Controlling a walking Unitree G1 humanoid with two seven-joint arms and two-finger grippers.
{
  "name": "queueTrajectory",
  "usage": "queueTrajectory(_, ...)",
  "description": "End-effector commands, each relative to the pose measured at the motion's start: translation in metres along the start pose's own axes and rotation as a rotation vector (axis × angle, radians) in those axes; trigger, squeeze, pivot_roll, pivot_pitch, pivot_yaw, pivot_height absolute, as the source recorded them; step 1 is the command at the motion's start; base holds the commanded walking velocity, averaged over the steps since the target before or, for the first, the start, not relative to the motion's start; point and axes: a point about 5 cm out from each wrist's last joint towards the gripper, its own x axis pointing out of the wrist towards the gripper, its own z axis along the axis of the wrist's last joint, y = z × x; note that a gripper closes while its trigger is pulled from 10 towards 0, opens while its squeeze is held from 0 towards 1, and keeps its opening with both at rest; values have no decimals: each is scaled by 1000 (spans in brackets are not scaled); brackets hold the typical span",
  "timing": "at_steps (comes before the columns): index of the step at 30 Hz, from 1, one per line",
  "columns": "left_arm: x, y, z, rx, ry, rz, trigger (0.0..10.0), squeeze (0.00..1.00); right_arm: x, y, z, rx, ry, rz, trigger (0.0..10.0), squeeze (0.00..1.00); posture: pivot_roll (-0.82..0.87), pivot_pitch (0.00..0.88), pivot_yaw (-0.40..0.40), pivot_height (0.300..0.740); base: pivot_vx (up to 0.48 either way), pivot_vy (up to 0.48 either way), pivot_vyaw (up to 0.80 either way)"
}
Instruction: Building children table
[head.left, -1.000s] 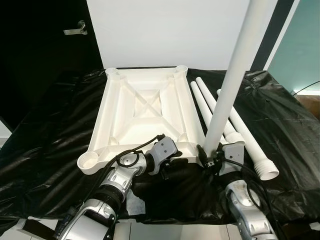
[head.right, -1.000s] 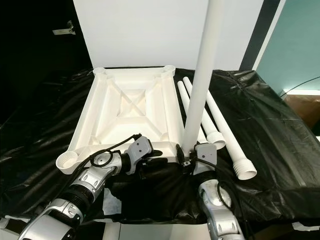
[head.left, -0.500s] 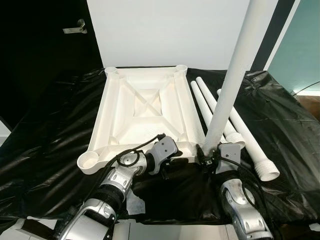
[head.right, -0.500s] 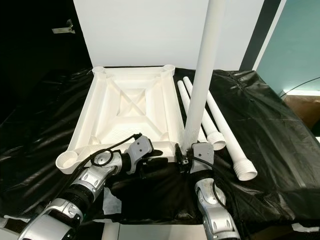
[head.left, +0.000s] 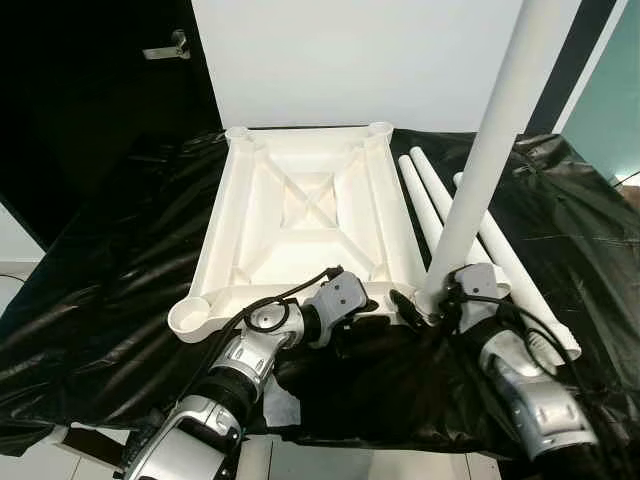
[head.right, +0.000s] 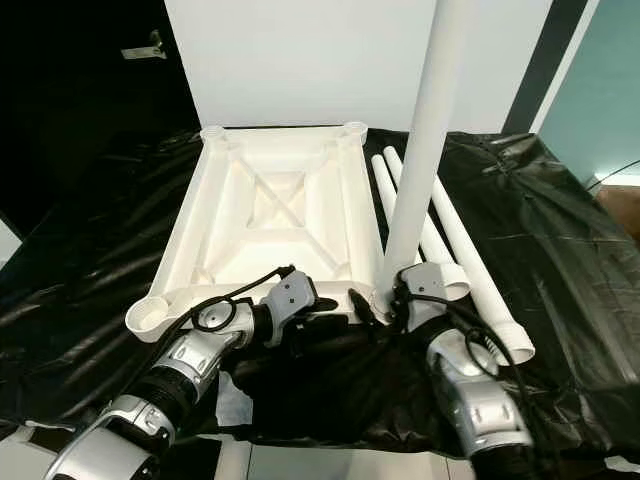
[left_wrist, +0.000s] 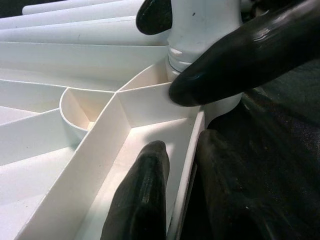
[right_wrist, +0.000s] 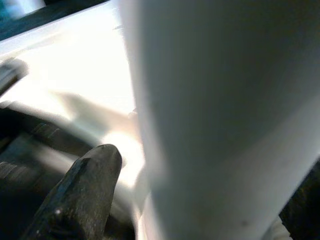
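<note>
**Table leg stands in the near right corner socket of the upturned top**

The white table top (head.left: 305, 215) lies underside up on black plastic sheeting (head.left: 110, 270), its ribs and four corner sockets facing upward. One white leg (head.left: 487, 150) stands nearly upright in the near right socket, tilted slightly to the right; its upper end is cut off by the frame's top edge. The right gripper (head.left: 432, 305) is open around the base of this leg, just above the socket, though its fingers are mostly hidden behind the leg and cables. In the right wrist view the leg is a blurred white mass with one black fingertip (right_wrist: 87, 182) beside it.

The left gripper (left_wrist: 185, 135) sits at the near rim of the table top, beside the same socket. Its fingers are spread apart and straddle the rim's wall, one inside the frame, one outside it.

Three spare legs (head.left: 430, 205) lie side by side on the sheeting, right of the table top, partly hidden behind the standing leg.
</note>
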Motion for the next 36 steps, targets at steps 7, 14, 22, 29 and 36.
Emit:
queueTrajectory(7,1,-27,-39,-107,155,-129,10000,0,-3,2,0,25,56,214,0,0,-36,0,-18,740,0,0,0)
queueTrajectory(14,-1,-26,-41,-112,158,-121,10000,0,-3,-8,-6,9,109,197,0,0,-27,0,-16,740,0,0,0)
queueTrajectory(22,-3,-27,-42,-116,159,-121,10000,0,3,30,-21,155,41,26,0,0,-18,3,-15,740,0,0,0)
queueTrajectory(29,-2,-29,-42,-117,155,-121,10000,0,9,34,-23,278,-44,-444,0,0,-7,4,-1,740,0,0,0)
queueTrajectory(36,-5,-26,-42,-109,163,-124,10000,0,7,20,-21,272,-43,-654,0,0,-5,0,1,740,0,0,0)
